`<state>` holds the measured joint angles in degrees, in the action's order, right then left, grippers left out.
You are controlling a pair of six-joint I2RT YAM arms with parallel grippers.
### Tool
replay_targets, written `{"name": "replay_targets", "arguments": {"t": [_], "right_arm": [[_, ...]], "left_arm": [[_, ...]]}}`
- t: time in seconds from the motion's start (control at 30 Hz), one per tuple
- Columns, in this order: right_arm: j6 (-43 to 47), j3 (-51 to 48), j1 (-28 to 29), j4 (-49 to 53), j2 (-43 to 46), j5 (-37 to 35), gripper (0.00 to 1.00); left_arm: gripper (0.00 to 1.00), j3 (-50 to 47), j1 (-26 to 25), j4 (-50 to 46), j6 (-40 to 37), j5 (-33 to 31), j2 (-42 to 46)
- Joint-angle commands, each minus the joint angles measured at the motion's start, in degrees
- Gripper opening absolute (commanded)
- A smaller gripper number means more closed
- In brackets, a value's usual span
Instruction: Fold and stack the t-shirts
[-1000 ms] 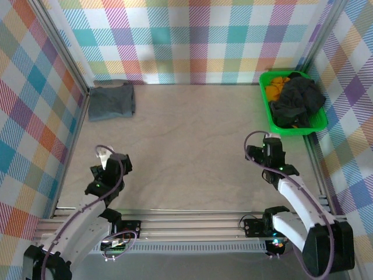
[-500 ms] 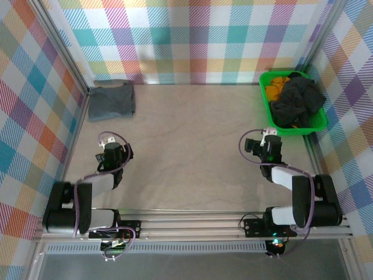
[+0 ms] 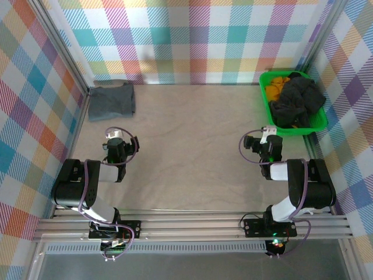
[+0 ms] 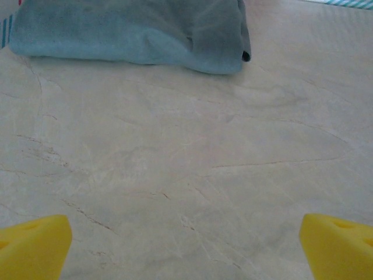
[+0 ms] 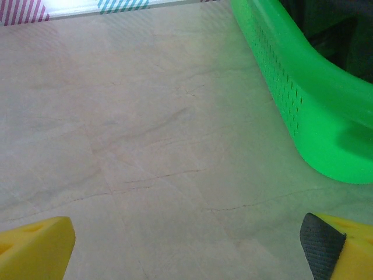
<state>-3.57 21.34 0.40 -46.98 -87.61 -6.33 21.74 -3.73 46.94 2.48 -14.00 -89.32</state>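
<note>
Between shirts: one folded t-shirt (image 3: 112, 102) sat far-left on the surface (image 3: 192, 146), while crumpled t-shirts (image 3: 298, 100) filled the green bin (image 3: 266, 104). The left end effector (image 3: 115, 135) and right end effector (image 3: 268, 133) gaped empty; the right likely needed to fetch one next.

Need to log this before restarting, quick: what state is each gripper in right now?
Left gripper: open, holding nothing.
Right gripper: open, holding nothing.

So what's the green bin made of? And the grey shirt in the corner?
The green bin looks like smooth, slightly shiny plastic: its moulded wall has rows of small holes. The grey t-shirt looks like soft matte cloth, maybe cotton: it sags and creases.
</note>
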Motion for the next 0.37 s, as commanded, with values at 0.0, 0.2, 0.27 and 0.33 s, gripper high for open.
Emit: {"name": "replay_targets", "arguments": {"t": [0.0,0.2,0.27,0.33], "right_arm": [[1.1,1.0,0.4,-2.6,-0.1,0.8,1.0],[2.4,2.1,0.6,-0.7,-0.4,4.3,1.0],[2.8,2.2,0.4,-0.6,-0.5,5.3,1.0],[2.8,2.0,0.4,-0.8,-0.3,5.3,1.0]], "left_arm": [[1.0,1.0,-0.9,1.5,-1.1,-0.6,-0.2],[1.0,1.0,-1.6,1.6,-1.7,-1.5,-0.2],[1.0,1.1,-1.5,1.6,-1.7,-1.5,-0.2],[1.0,1.1,-1.6,1.5,-1.6,-1.5,-0.2]]}}
